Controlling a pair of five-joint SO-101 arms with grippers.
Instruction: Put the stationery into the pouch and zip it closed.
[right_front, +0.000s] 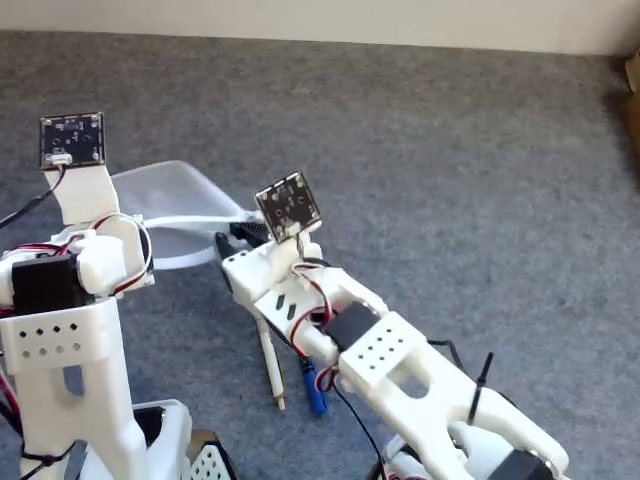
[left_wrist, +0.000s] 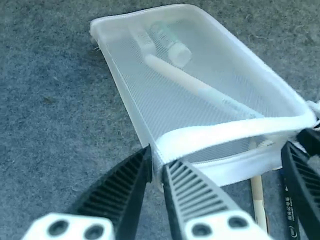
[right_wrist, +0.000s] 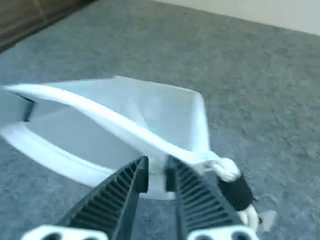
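A translucent white mesh pouch (right_front: 175, 200) lies on the grey carpet with its mouth held open. Inside it (left_wrist: 200, 75) I see a white pen (left_wrist: 195, 85) and a small capped tube (left_wrist: 172, 45). My left gripper (left_wrist: 156, 167) is shut on the near rim of the mouth. At the zipper end, my right gripper (right_wrist: 156, 172) is closing on the pouch's upper rim (right_wrist: 125, 125), beside the black zipper pull (right_wrist: 235, 190). A beige pencil (right_front: 270, 360) and a blue pen (right_front: 313, 385) lie on the carpet under the right arm.
Open grey carpet (right_front: 470, 150) stretches to the right and behind the pouch. A pale wall edge runs along the back. The left arm's base (right_front: 70, 400) fills the near left corner.
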